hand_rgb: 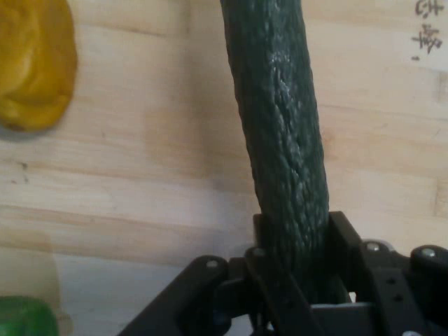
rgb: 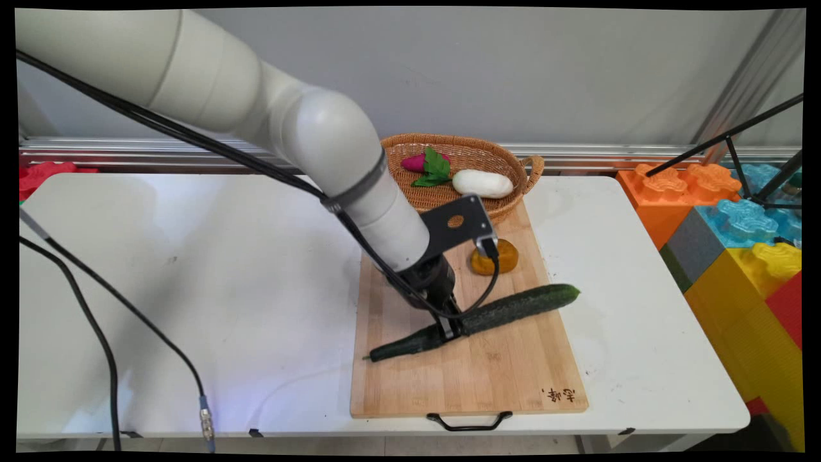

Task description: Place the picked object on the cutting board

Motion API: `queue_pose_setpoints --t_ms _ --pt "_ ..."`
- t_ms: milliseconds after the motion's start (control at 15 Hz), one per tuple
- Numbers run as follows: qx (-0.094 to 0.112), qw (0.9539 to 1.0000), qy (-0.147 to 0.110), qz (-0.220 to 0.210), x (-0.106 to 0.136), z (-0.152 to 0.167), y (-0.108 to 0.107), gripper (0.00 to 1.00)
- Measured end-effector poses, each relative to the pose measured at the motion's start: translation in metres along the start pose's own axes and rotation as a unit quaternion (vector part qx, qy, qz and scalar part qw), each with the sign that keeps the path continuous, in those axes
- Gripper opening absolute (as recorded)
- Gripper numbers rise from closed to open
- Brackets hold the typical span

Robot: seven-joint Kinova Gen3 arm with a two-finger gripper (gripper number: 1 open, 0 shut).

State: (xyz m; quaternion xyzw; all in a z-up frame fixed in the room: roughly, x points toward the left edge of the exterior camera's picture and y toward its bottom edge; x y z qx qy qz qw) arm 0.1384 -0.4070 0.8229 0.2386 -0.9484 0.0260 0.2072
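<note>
A long dark green cucumber [rgb: 507,310] is held slantwise just above the wooden cutting board [rgb: 494,378], its right end reaching past the board's right edge. My gripper [rgb: 451,328] is just above the board and shut on the cucumber a little left of its middle. In the hand view the cucumber [hand_rgb: 280,126] runs up from between the black fingers [hand_rgb: 346,238], which press on both its sides. An orange-yellow lump [rgb: 494,258] sits on the board just behind the gripper, and it shows at the hand view's upper left as the lump [hand_rgb: 31,63].
A wicker basket [rgb: 507,202] at the board's far end holds a white oblong vegetable [rgb: 482,183] and a purple one with green leaves [rgb: 426,165]. Big coloured building blocks [rgb: 737,244] stand right of the table. Black cables [rgb: 96,308] hang over the table's left part.
</note>
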Motion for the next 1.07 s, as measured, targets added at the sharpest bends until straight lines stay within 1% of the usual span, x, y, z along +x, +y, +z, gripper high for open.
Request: queue_pose_setpoints --t_ms 200,667,733,1067 --pt "-0.002 1.0000 -0.005 0.001 -0.004 0.012 0.002 0.00" --pt "-0.002 0.9999 -0.013 0.004 -0.010 0.023 0.003 0.00" --pt "-0.002 0.9999 -0.014 0.004 -0.011 0.025 0.003 1.00" --pt "-0.003 0.9998 -0.018 -0.002 -0.014 0.027 0.002 1.00"
